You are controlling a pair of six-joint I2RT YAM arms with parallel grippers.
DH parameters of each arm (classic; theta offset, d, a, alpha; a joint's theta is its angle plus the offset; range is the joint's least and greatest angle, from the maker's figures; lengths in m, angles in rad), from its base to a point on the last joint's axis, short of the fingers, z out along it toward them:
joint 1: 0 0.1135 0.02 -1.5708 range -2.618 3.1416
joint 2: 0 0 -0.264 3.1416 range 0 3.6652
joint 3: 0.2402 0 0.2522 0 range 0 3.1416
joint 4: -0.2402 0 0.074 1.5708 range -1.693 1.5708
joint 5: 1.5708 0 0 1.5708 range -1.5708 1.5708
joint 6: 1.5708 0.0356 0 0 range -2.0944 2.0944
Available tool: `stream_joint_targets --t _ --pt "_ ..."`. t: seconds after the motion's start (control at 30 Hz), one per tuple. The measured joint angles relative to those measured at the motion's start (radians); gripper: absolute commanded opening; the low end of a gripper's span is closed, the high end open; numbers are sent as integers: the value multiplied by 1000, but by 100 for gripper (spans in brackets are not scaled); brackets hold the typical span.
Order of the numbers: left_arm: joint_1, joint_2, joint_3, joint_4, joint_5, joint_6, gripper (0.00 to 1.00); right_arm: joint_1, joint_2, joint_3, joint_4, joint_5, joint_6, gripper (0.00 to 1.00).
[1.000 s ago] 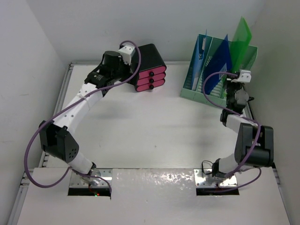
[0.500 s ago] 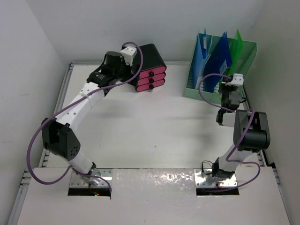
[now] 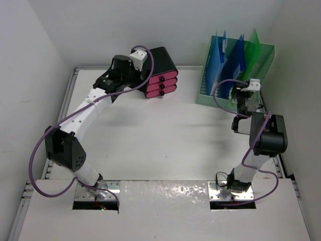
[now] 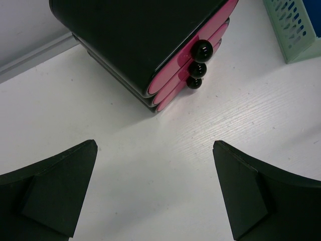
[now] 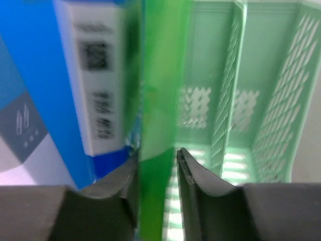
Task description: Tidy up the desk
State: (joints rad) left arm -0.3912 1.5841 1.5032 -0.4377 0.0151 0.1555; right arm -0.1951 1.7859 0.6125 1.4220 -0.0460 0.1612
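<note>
The white desk (image 3: 165, 135) holds a black drawer unit with pink drawers (image 3: 160, 75) at the back and a mint green file rack (image 3: 266, 60) at the back right. My right gripper (image 5: 156, 159) is opening around a green folder (image 5: 158, 90) that stands in the rack, beside a blue folder (image 5: 35, 85). In the top view that gripper (image 3: 247, 98) sits at the rack's near side. My left gripper (image 4: 153, 193) is open and empty above the bare desk, just in front of the drawer unit (image 4: 150, 45). In the top view it (image 3: 134, 75) is left of the unit.
Blue folders (image 3: 230, 60) and the green folder (image 3: 255, 42) stand upright in the rack. White walls close in at the left, back and right. A metal rail (image 3: 67, 100) runs along the desk's left edge. A corner of the rack (image 4: 296, 25) shows in the left wrist view.
The right gripper has moved the green folder from a raised, tilted position down into the rack, and the arm has folded closer to it. The left arm has barely moved.
</note>
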Motion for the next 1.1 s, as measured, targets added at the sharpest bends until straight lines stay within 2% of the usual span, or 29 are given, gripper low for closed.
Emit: stream_joint_targets --t 0.03,0.07,0.17,0.37,0.57,0.7,0.77,0.9,0.93,0.97,1.1 --pt "0 0 0 0 0 2 100 -2 0 2 -16 -11 8 41" --pt "0 0 0 0 0 3 99 -5 0 1 -35 -16 17 50" --pt "0 0 0 0 0 9 99 -11 -8 -13 -79 -19 35 62" --pt "0 5 0 0 0 25 100 -27 -137 22 -191 -23 43 66" --pt "0 7 0 0 2 30 100 -31 -253 256 -480 13 42 66" --pt "0 7 0 0 2 34 100 -31 -227 480 -724 50 35 57" --pt "6 7 0 0 3 35 100 -31 -199 560 -803 67 33 47" --pt "11 7 -4 1 6 39 100 -32 -166 595 -895 80 37 19" --pt "12 7 -6 2 6 42 100 -32 -161 597 -908 83 38 6" --pt "14 7 -11 1 6 43 100 -32 -160 601 -914 83 37 1" --pt "20 7 -19 0 10 50 99 -32 -161 609 -934 82 44 0"
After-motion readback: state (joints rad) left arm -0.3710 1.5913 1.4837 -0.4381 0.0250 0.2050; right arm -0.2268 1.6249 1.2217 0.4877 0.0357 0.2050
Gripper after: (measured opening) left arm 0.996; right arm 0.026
